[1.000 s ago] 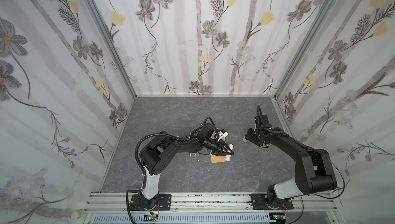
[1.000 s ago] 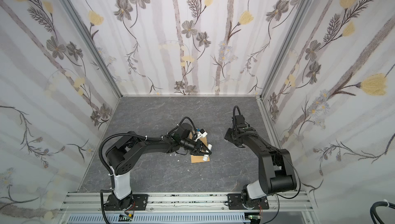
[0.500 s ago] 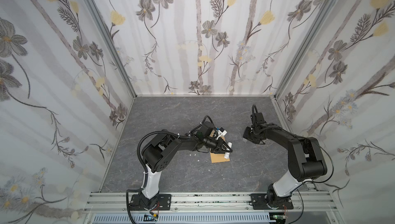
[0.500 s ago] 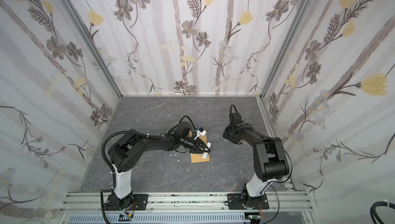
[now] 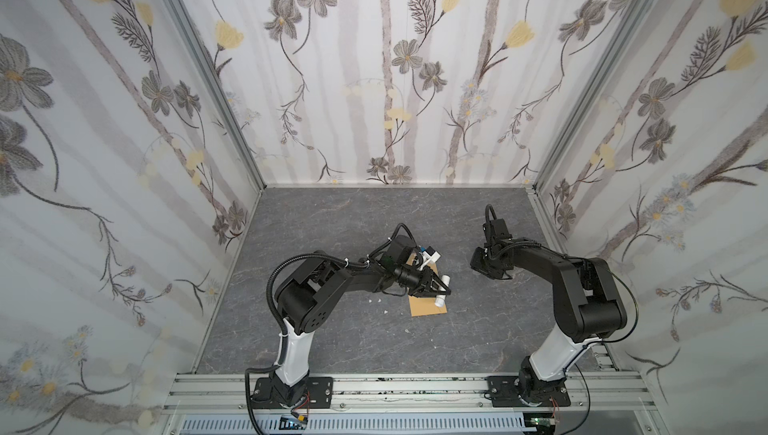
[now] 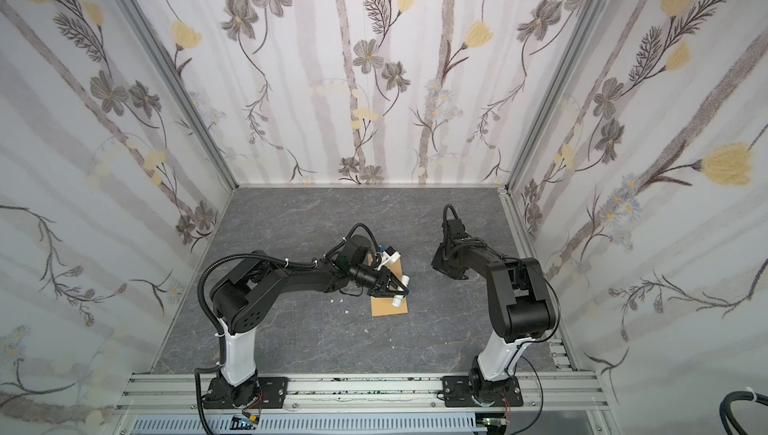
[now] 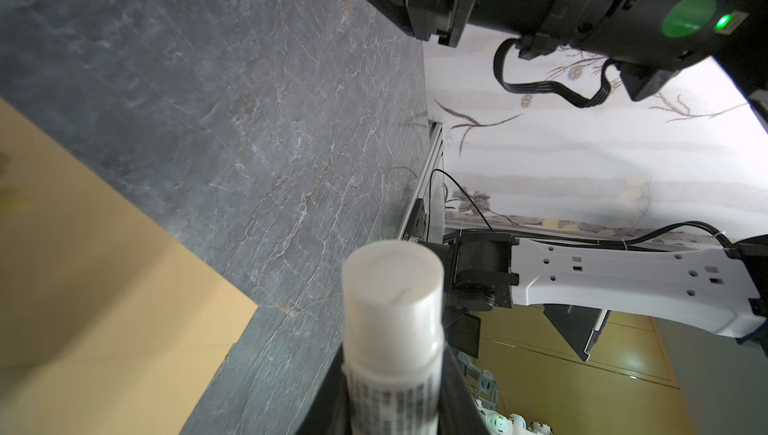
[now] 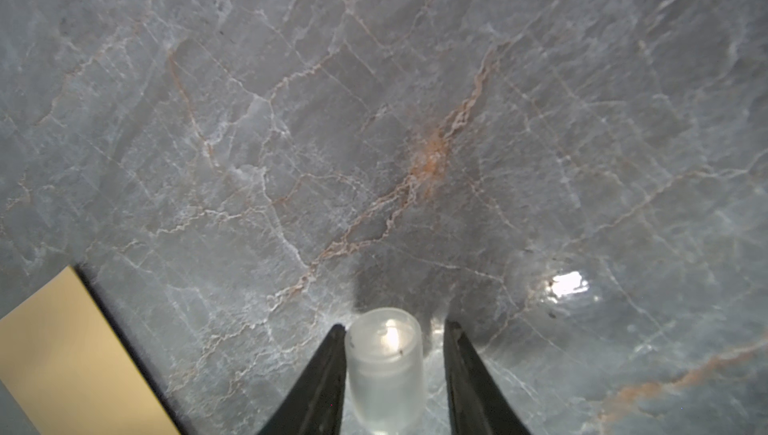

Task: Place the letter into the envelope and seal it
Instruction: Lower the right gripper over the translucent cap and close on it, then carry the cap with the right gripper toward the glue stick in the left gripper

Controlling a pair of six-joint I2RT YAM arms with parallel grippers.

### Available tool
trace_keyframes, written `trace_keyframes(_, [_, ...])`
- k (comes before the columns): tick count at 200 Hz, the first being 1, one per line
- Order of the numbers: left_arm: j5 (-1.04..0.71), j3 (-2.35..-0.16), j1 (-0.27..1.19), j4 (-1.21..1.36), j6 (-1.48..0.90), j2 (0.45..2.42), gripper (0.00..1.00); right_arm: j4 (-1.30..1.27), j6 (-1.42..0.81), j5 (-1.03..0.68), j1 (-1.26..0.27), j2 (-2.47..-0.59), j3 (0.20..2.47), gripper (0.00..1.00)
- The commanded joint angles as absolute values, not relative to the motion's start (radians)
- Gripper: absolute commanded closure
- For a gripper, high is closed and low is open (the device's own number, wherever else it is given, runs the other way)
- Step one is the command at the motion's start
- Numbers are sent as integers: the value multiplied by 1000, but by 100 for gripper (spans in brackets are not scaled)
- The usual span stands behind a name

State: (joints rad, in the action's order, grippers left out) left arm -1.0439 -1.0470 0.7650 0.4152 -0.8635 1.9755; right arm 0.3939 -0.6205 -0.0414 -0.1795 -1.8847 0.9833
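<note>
Left jaws clamp a white tube (image 7: 392,312) close to the envelope (image 5: 428,309).

I see my left gripper (image 6: 400,288) clamped across a small white cylindrical tube (image 6: 397,300), right over the kraft-brown paper envelope (image 6: 384,309) on the grey marbled tabletop (image 6: 316,341). Tiny white scraps (image 6: 336,300) lie just left of that envelope. My right gripper (image 6: 451,271) hangs well to its right; I can make out its jaws.
</note>
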Motion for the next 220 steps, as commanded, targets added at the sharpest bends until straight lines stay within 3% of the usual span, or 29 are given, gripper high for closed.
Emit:
trace_keyframes(1, [-1063, -1049, 764, 430, -848, 1979, 100, 371, -629, -26, -183, -1893, 996, 63])
trace_keyframes(99, [-1065, -1038, 762, 430, -848, 1979, 100, 376, -625, -14, -189, -1893, 991, 62])
trace_keyframes(151, [-1064, -1036, 762, 431, -848, 1980, 100, 376, -621, -18, -191, -1893, 989, 70])
trace_keyframes(220, [-1070, -1065, 762, 430, -872, 2013, 100, 380, -621, -23, -192, -1872, 994, 70])
